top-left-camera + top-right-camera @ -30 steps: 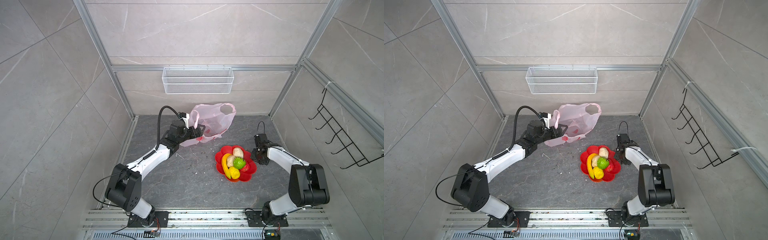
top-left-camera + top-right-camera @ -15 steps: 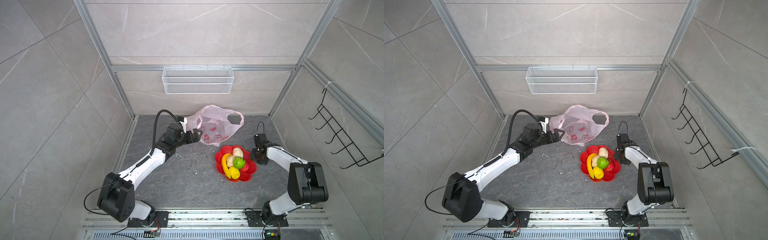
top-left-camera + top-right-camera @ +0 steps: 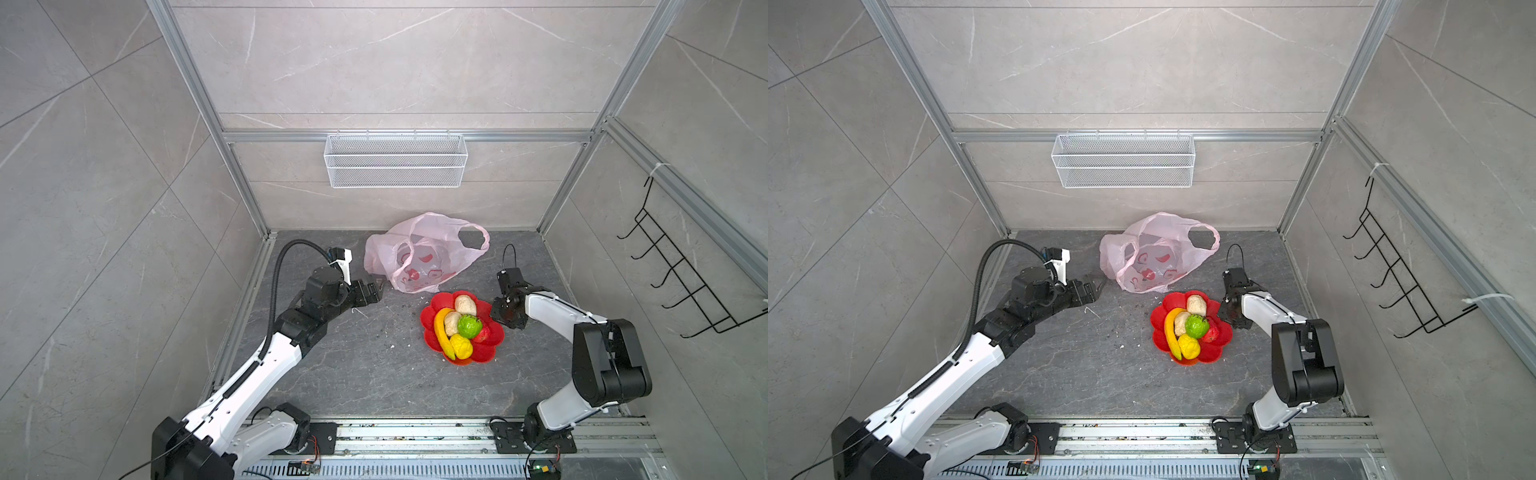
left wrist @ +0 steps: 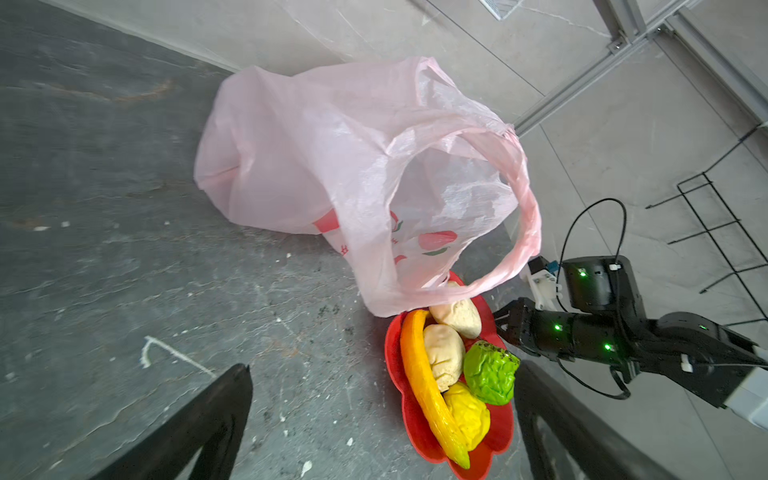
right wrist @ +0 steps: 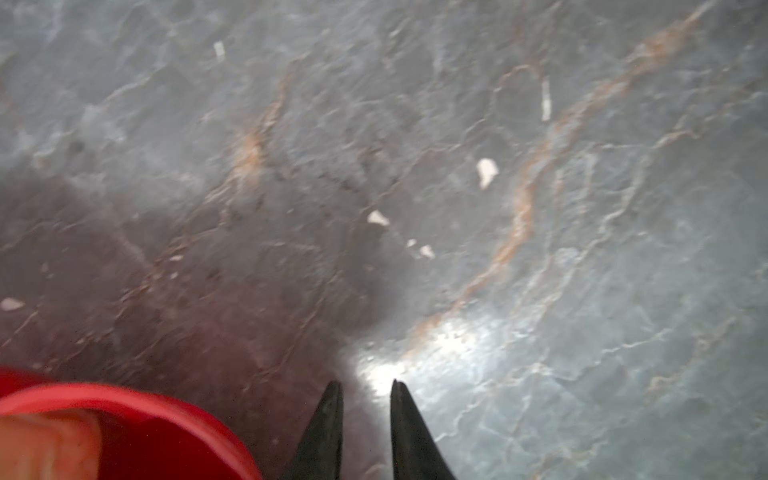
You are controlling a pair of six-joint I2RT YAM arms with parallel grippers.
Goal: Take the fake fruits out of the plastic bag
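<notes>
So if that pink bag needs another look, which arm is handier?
Probably left: the left gripper stands wide open beside the plastic bag, facing it. The right gripper, barely parted, sits farther off by the red dish.

red flower-shaped dish [image 3: 493, 341] [image 3: 1222, 333] set on dark grey veined tabletop [image 3: 365, 374], right of centre in both top views. white mesh basket [image 3: 395, 163] hung on back wall rail [image 3: 519, 136], well above tabletop. black wire hook rack [image 3: 681, 282] mounted on right wall. pale scraps [image 5: 486, 172] scattered over tabletop near dish.
</notes>
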